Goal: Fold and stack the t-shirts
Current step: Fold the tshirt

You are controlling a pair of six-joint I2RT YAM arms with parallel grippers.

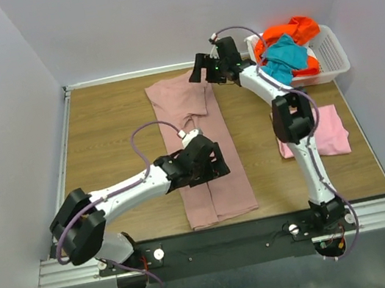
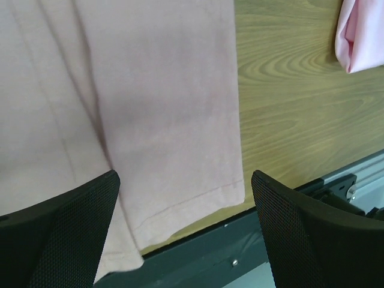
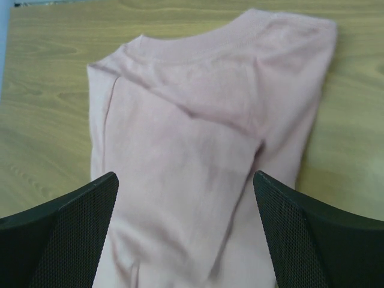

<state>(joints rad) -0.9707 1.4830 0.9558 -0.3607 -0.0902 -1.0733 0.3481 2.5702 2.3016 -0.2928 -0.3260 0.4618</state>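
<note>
Hanging over the near half of the mauve t-shirt (image 1: 178, 102), the left gripper (image 1: 210, 165) has its jaws wide and empty. That shirt is a long folded strip on the table (image 1: 108, 129), collar toward the far wall, hem at the near edge. The right gripper (image 1: 203, 67), jaws wide too, hovers at that collar. The right arm (image 1: 308, 153) partly hides a folded light pink t-shirt (image 1: 333, 130). The white basket (image 1: 336, 59) behind holds an orange t-shirt (image 1: 293, 28) and a teal t-shirt (image 1: 286, 57).

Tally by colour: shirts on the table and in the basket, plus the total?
dusty rose t-shirt: 1
light pink t-shirt: 1
orange t-shirt: 1
teal t-shirt: 1
Total: 4 shirts; orange and teal sit in the white basket.
</note>
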